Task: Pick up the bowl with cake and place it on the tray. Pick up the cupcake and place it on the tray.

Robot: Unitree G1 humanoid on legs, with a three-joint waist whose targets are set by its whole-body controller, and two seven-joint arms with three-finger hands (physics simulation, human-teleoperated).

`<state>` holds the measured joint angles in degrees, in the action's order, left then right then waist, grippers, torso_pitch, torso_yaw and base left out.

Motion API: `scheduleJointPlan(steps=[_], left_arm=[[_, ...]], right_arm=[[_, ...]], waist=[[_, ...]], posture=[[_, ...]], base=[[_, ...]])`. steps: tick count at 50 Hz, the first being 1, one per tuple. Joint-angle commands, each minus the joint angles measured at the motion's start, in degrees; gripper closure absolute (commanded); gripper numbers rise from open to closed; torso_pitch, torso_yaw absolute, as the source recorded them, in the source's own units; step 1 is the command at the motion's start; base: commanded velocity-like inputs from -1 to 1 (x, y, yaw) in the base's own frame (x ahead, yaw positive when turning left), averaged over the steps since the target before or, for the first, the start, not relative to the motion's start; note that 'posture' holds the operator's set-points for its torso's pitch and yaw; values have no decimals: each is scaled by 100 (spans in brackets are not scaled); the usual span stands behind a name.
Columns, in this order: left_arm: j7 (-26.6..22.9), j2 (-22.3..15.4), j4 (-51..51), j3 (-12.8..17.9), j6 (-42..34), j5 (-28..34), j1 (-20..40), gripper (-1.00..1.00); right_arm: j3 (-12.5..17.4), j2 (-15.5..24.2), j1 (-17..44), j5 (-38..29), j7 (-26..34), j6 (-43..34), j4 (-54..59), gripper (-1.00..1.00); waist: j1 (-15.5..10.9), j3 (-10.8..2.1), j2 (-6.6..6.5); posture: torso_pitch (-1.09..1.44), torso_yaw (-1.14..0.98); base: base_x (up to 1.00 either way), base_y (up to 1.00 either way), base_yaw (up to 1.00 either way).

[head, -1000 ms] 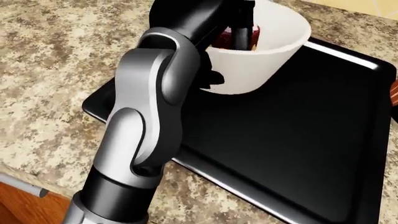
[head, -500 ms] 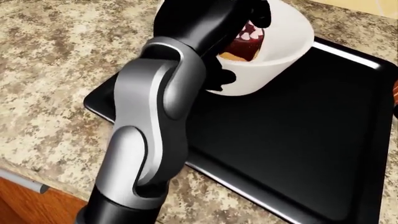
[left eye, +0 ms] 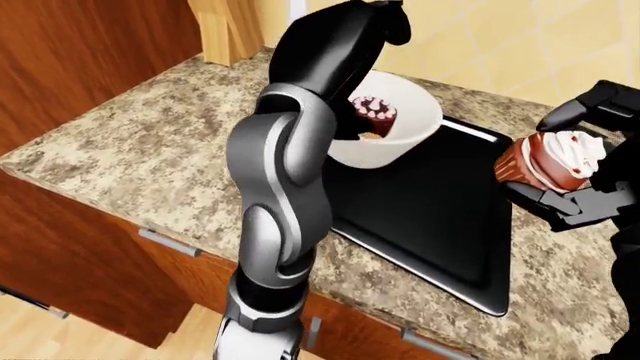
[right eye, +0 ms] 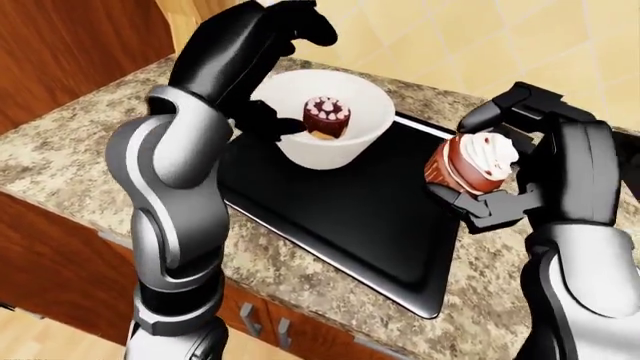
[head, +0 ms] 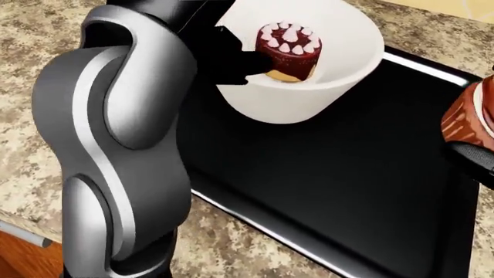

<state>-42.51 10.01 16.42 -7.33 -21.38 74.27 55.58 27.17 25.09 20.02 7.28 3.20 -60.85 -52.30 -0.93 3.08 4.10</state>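
The white bowl (right eye: 333,112) with the cake (head: 287,43) in it sits on the black tray (right eye: 370,217), at the tray's upper-left corner in the right-eye view. The cake is a small dark red round with white dabs on top, and it rests near the bowl's inner wall on the front side. The tray lies flat on the speckled stone worktop (left eye: 150,150), with most of its surface bare below and to the right of the bowl.

My left arm (right eye: 175,180) rises from the bottom of the view and bends over the bowl's left rim. My left hand (right eye: 270,120) shows as dark fingers at the bowl's left wall, touching or just beside it; I cannot tell whether they grip the rim or merely stand by it, since my forearm hides most of the hand.

My right hand (right eye: 495,176) is closed round the cupcake (right eye: 472,166), with fingers above and below its brown ribbed wrapper. The cupcake is tilted, its white and red frosting pointing to the right, and it is held in the air over the tray's right edge, well apart from the bowl.

Wooden cabinet fronts (left eye: 90,255) with metal handles run under the worktop's edge.
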Motion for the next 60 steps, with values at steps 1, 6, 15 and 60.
scheduleJointPlan(steps=[1, 6, 15, 60], left_arm=[[44, -11, 148, -13, -38, -10, 185, -23], [15, -142, 193, 67, -189, -117, 339, -24], [44, -236, 184, 82, -306, -199, 459, -22], [46, -185, 375, 27, -236, -178, 197, -22]], right_arm=[[-119, 3, 82, -227, 16, 291, -45, 100], [-332, -159, 59, -493, 275, 425, -63, 100], [-673, -368, -12, -966, 763, 598, -117, 100], [-1720, -1376, -747, -3351, 2504, 1877, 627, 80]], waist=[[-2, -115, 23], [-15, -136, -3], [6, -139, -19], [38, -187, -117]], posture=[[0, 0], [0, 0], [0, 0], [0, 0]], base=[[0, 0, 0], [0, 0, 0], [0, 0, 0], [0, 0, 0]])
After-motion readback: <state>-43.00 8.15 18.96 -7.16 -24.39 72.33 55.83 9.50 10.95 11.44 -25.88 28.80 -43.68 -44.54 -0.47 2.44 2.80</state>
